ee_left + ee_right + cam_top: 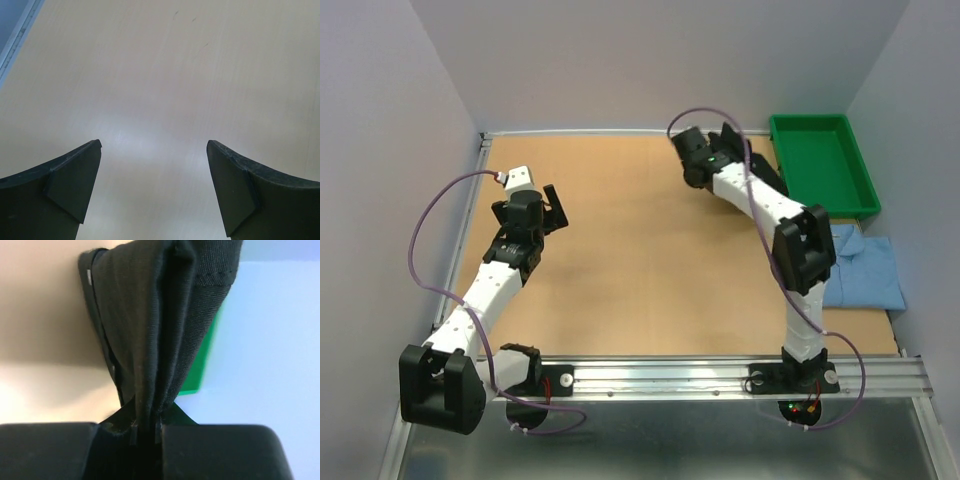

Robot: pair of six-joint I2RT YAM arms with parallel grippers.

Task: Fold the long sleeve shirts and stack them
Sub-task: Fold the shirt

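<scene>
Pinching black shirt [160,315], right gripper [147,422] reaches far, beside green tray [820,160]
Wide-open left gripper [155,150] hovers over table [640,260], arm bent; light blue shirt [868,268] lies at right edge, nearside of tray

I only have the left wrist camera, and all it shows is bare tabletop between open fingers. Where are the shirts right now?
Observer: The right gripper is shut on the black shirt, with a bunch of its cloth pinched in the jaws.
Operator: And the other one?
Observer: The light blue shirt lies at the right edge of the table, partly hidden behind the right arm.
Operator: Where is that right gripper reaching?
Observer: Toward the far side, close to a green tray that sits in the far right corner.
</scene>
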